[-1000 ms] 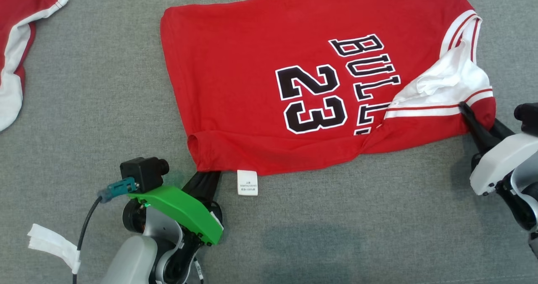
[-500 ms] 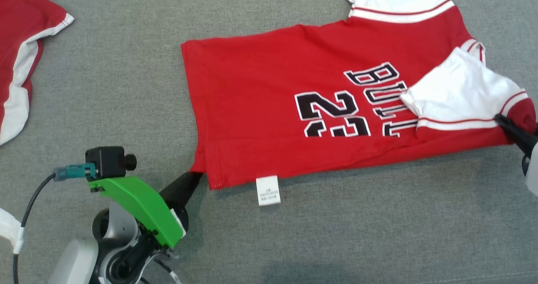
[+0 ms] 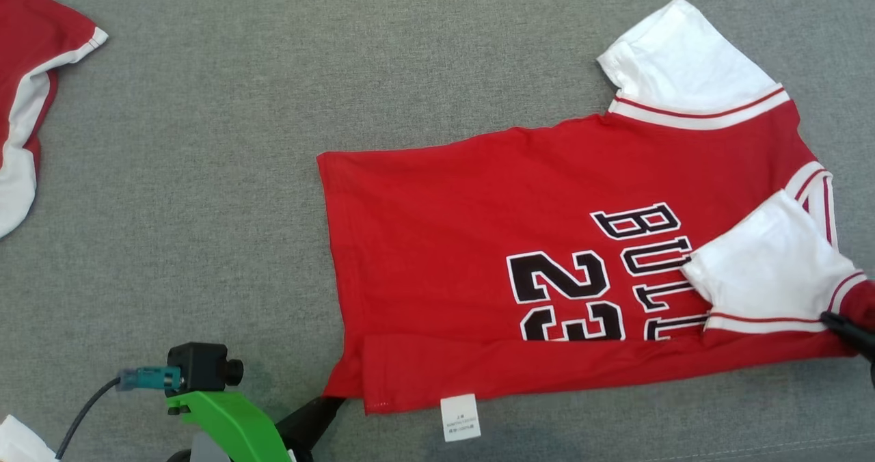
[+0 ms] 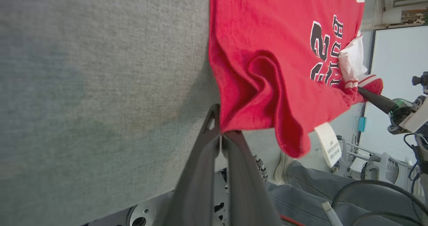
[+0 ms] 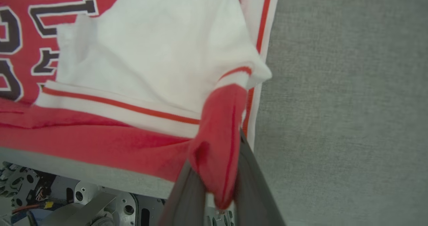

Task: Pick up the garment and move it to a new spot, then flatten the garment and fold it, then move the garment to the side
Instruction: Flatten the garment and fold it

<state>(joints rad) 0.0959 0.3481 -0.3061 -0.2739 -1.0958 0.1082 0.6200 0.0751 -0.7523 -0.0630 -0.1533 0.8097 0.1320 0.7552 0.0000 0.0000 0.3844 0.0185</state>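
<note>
The garment (image 3: 547, 270) is a red jersey with white sleeves and black "BULLS 23" lettering, spread over the grey table. Its near edge is doubled over, covering the lower part of the digits. My left gripper (image 3: 333, 401) is shut on the near-left hem corner; the left wrist view has red cloth (image 4: 267, 59) pinched at the tips of that gripper (image 4: 221, 134). My right gripper (image 3: 832, 320) is shut on the near-right shoulder corner. In the right wrist view a bunched red fold (image 5: 217, 135) sits between the tips of that gripper (image 5: 230, 152).
A second red and white garment (image 3: 27, 93) lies at the far left. A white care label (image 3: 459, 417) hangs from the near hem. The table's near edge lies just below both grippers. A person's leg in jeans (image 4: 301, 192) stands beyond that edge.
Both grippers have drawn the garment toward the table's near edge and to the right. The far white sleeve has come into view, and the near edge now covers part of the "23".
</note>
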